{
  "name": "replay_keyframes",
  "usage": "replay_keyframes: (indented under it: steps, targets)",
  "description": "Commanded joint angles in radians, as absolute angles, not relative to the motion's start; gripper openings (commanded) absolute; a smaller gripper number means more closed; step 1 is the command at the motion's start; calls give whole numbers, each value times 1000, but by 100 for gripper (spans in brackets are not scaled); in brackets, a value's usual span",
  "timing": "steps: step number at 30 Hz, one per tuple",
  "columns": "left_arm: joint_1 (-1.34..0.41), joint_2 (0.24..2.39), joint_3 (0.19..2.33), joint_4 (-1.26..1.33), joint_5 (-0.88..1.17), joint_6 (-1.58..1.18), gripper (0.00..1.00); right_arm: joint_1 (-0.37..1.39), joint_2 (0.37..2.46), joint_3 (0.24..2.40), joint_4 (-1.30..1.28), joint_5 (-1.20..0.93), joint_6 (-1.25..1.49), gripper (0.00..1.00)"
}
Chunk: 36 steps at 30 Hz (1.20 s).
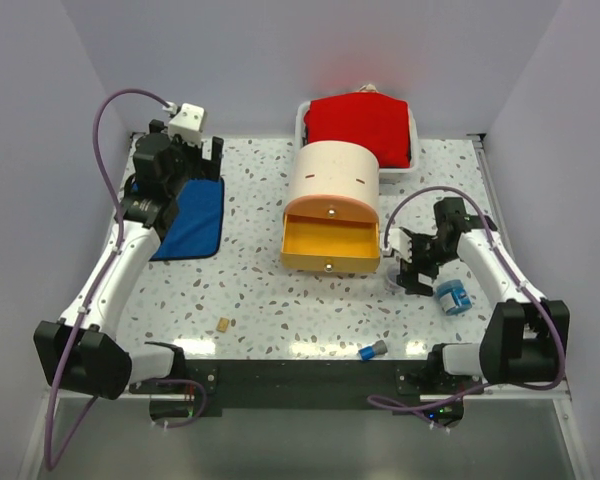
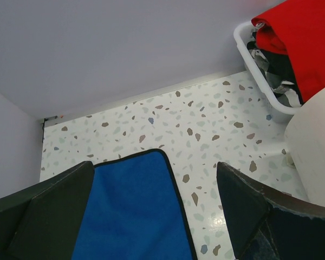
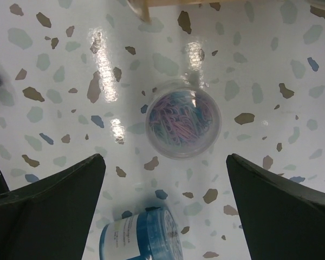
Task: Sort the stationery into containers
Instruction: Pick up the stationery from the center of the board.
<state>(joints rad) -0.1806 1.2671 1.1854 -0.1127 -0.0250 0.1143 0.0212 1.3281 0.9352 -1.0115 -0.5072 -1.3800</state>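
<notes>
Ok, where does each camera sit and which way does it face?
Top external: above and behind, looking down on the table; left arm and right arm show.
Left wrist: far left, facing the back wall across the cloth toward the tray; left gripper open below.
Right wrist: straight down on the cup and tub; right gripper open below.
Shared: top and left wrist, cloth and tray; top and right wrist, cup and tub.

The bench [image 1: 260, 290] is white speckled with brown, grey and blue, the drawer [image 1: 330, 245] yellow-orange, the unit [image 1: 335, 170] cream, alongside a blue cloth [image 1: 193, 215] and a red cloth [image 1: 360, 125].
</notes>
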Motion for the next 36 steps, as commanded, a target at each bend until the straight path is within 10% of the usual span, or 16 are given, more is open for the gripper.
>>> replay_keyframes:
  steps: [1,27,36]
  targets:
    - [-166,1273,1223,-52,-5,97,100,23,1397,975,-937,-522,-1390,99]
    - [-161,1312,1193,-41,-5,89,100,71,1509,946,-879,-577,-1393,93]
    - [-161,1315,1193,-40,18,84,100,72,1500,953,-926,-563,-1400,35]
